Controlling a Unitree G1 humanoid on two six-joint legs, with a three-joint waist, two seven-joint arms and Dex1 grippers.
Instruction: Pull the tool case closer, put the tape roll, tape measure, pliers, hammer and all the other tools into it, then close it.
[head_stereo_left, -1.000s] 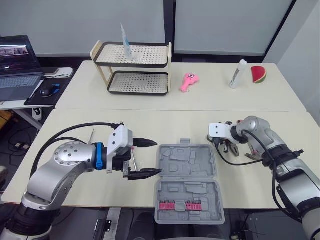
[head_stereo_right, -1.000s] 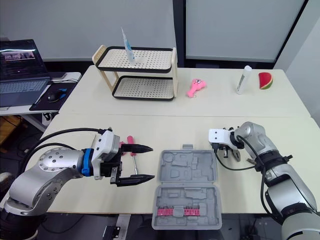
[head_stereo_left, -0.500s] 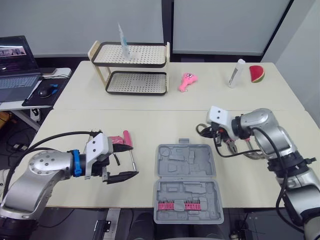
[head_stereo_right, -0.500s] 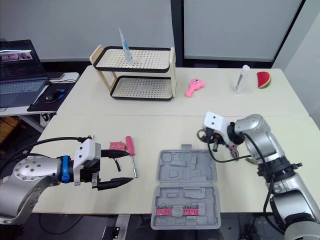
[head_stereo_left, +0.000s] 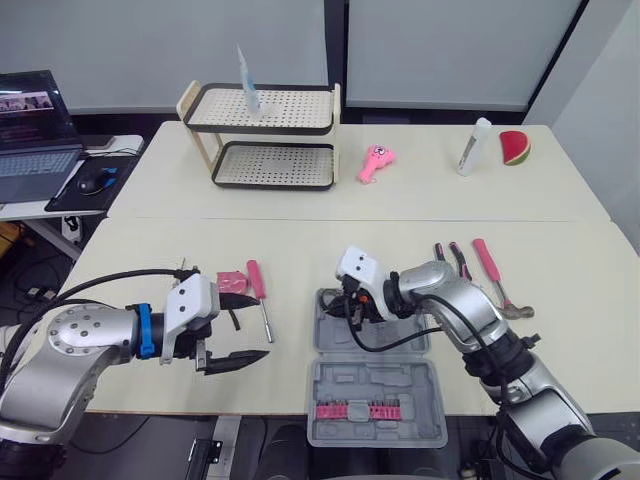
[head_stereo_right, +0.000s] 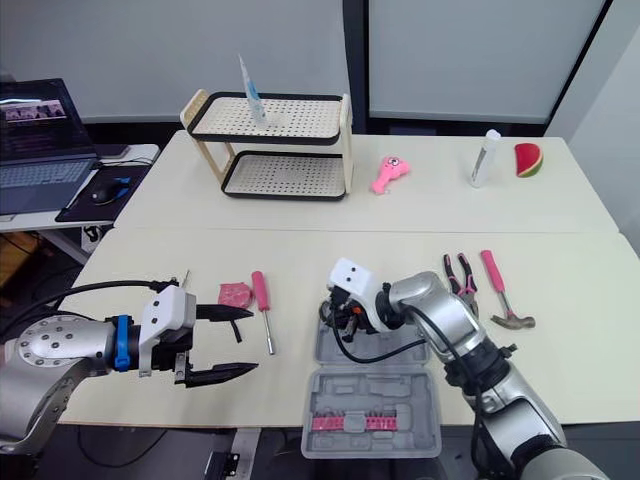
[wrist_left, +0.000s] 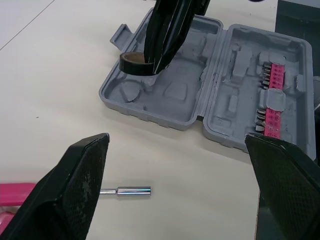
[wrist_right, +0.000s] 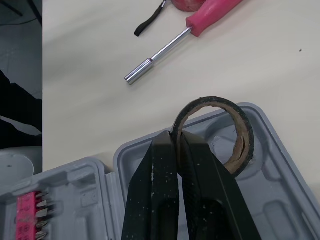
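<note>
From the head camera I see the grey tool case (head_stereo_left: 400, 385) lying open at the near edge of the desk (head_stereo_left: 300, 240), with a pink strip of bits (head_stereo_left: 368, 411) in its near half. My right end effector (head_stereo_left: 352, 312) is over the far-left corner of the case, and from up there I can barely make out its load. The right wrist view settles that: the two black fingers (wrist_right: 155, 190) are pressed together on the wall of the tape roll (wrist_right: 240, 145), one finger inside the ring and one outside. The roll hangs over a round recess in that corner. The left wrist view shows the roll (wrist_left: 132, 64) from the side, lying roughly level just above the moulded tray; I cannot tell whether it touches the case. My left end effector (head_stereo_left: 255, 325) hovers to the left of the case, spread wide and empty. A pink screwdriver (head_stereo_left: 253, 280) and a small pink tape measure (head_stereo_left: 231, 282) lie on the desk left of the case. The pliers (head_stereo_left: 450, 258) and hammer (head_stereo_left: 490, 270) lie on the desk to the right of it.
</note>
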